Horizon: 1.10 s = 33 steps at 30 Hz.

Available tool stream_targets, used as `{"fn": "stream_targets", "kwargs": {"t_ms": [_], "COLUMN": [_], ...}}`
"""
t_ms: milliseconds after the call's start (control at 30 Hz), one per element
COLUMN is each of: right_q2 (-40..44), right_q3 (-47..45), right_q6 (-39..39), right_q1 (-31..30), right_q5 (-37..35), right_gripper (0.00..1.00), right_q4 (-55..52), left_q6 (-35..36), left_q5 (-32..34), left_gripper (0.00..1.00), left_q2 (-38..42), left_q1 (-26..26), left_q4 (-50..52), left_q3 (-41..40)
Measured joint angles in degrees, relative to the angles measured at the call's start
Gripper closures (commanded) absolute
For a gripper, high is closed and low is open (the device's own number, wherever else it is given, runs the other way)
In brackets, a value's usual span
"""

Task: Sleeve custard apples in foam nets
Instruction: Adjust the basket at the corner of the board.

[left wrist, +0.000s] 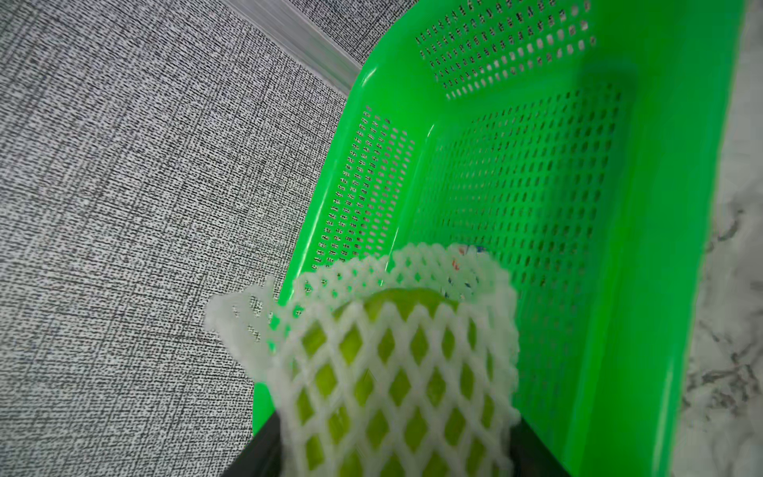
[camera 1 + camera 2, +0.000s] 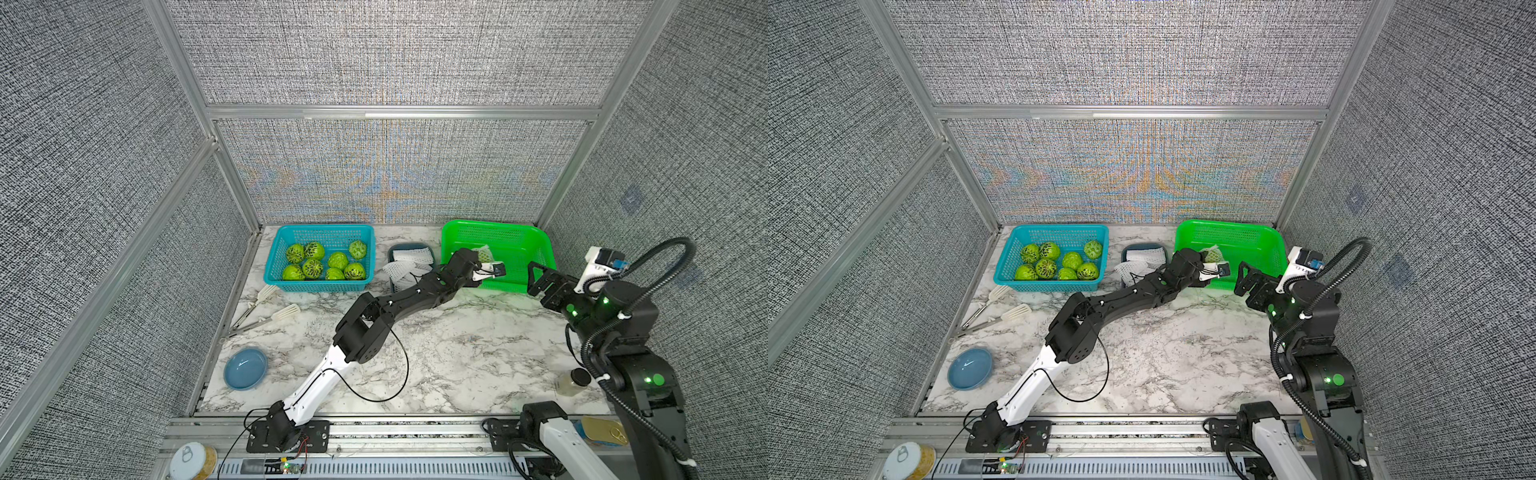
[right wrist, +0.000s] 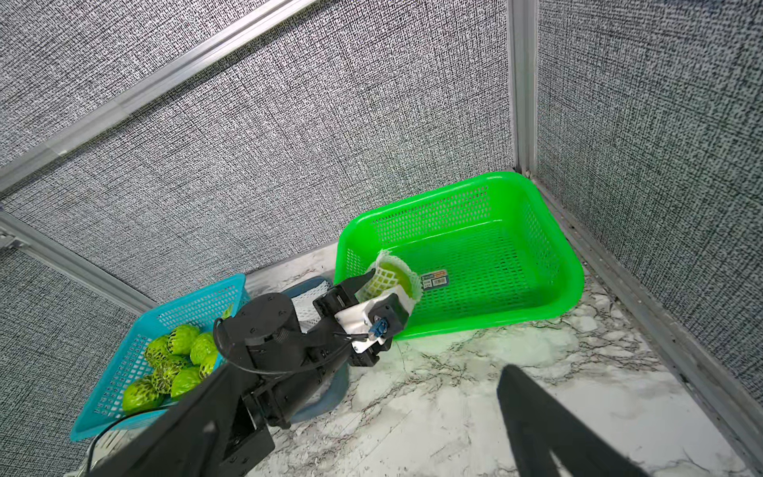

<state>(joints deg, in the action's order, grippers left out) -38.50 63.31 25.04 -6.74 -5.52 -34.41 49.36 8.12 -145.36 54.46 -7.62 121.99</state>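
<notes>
On the left of the front rail a tin [image 2: 193, 459] is sitting, and a black-capped jar [image 2: 573, 381] is sitting at the desk's [image 2: 457, 357] front right corner. Farther in on the left a blue bowl [image 2: 245, 368] is resting by the desk's edge. Beyond it, white slotted tongs [image 2: 266, 309] are lying spread on the marble. The left arm is stretching diagonally across the desk toward the back right. The right pincer [image 2: 538, 276] is hovering near the green basket's [image 2: 525, 245] near right corner, its jaws standing wide with nothing between them. The left pincer [image 3: 386, 285] is gripping an apple [image 1: 396, 299] already wrapped in a net [image 1: 413, 264], with the jaws partway closed on its sides. The wrapped fruit is sitting inside the green basket's left end, and I cannot tell whether it is touching the basket floor. A label [image 3: 435, 279] is lying on that floor just beside it. Along the back, between the two baskets, a dark tray [image 2: 411, 246] is holding loose nets [image 2: 405, 266], with one net spilling over its left side. At the back left a blue basket [image 2: 324, 227] is holding eight bare apples [image 2: 312, 268] in two rows.
</notes>
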Motion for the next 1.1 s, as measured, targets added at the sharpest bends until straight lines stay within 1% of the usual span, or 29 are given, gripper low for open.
{"fn": "stream_targets", "kwargs": {"t_ms": [200,367,600,800,967,1100], "right_q2": [-0.1,0.0,0.8,2.6,3.7,4.3], "right_q3": [-1.2,-1.9,-2.4,-3.1,-3.5,-3.8], "right_q6": [0.7,0.8,1.1,1.2,1.3,1.3], "right_q1": [0.0,0.0,0.0,0.0,0.0,0.0], "right_q5": [1.2,1.3,1.3,1.3,1.2,0.9], "right_gripper": [0.01,0.01,0.01,0.01,0.01,0.01], "right_q4": [0.4,0.9,2.1,2.5,2.6,2.8], "left_q6": [3.1,4.4,6.3,6.6,6.5,6.1], "left_q5": [-0.2,-0.9,-2.2,-4.7,-6.7,-6.8], "left_gripper": [0.43,0.42,0.35,0.35,0.36,0.37], "left_q2": [-1.2,-1.2,0.1,1.3,3.5,5.5], "left_q1": [-0.6,-0.8,-0.9,-0.9,-0.7,-0.2], "left_q4": [-0.4,1.7,4.5,7.5,11.5,14.1], "left_q3": [0.4,1.8,2.5,2.2,0.0,-2.1]}}
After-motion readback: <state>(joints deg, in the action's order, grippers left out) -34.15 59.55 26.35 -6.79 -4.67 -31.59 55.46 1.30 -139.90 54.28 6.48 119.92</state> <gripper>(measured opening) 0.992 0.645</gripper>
